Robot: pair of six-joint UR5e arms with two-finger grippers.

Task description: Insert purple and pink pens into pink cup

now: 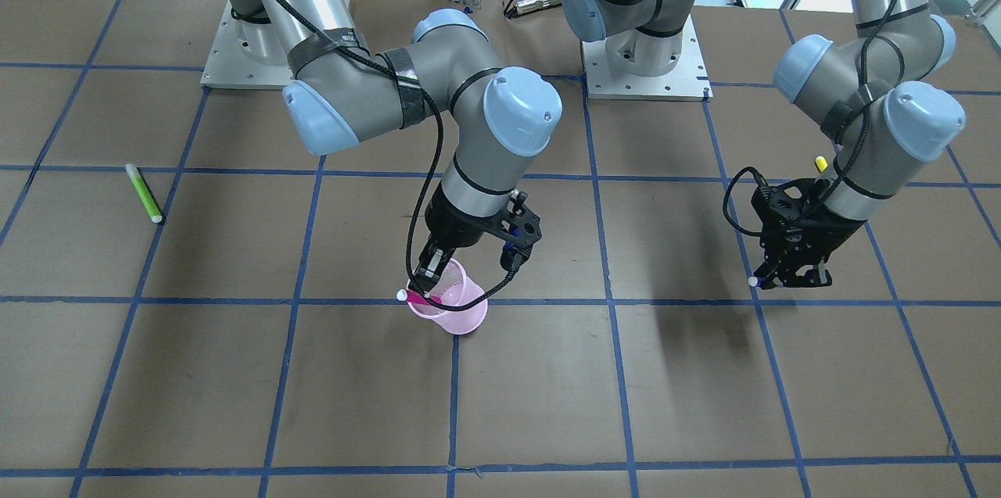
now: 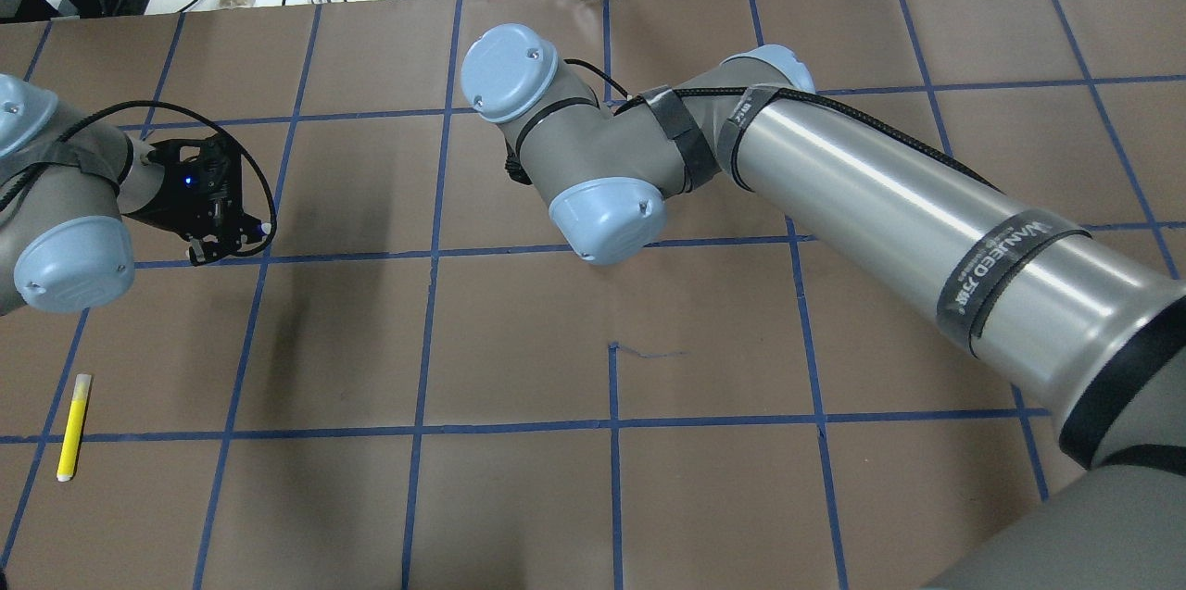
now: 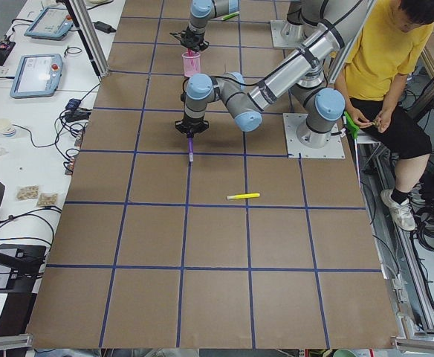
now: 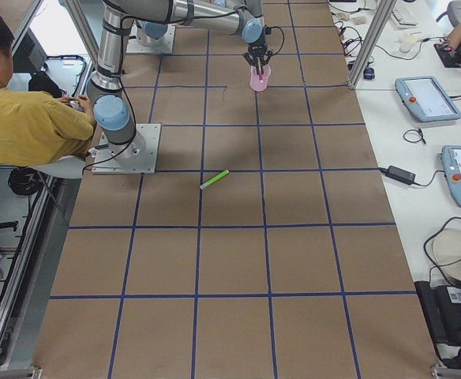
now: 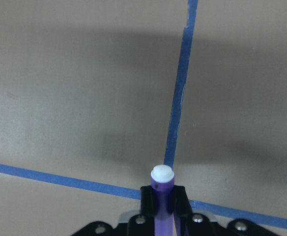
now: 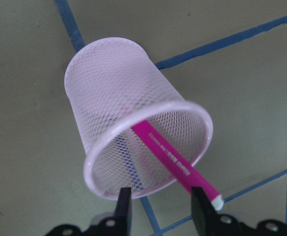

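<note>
The pink mesh cup (image 1: 461,309) stands on the table; it also shows in the right wrist view (image 6: 119,123). The pink pen (image 6: 175,160) leans inside it, its white-tipped end over the rim. My right gripper (image 1: 426,277) hovers just above the cup, and its fingers (image 6: 124,206) stand apart on either side of the rim without squeezing the pen. My left gripper (image 1: 770,279) is shut on the purple pen (image 5: 162,196), held roughly level above bare table, well off to the cup's side. The cup is hidden under my right arm in the overhead view.
A green highlighter (image 1: 145,193) lies beyond my right arm. A yellow highlighter (image 2: 72,426) lies near my left arm. Blue tape lines grid the brown table (image 1: 704,404). A person in a yellow shirt (image 3: 384,52) sits behind the arm bases.
</note>
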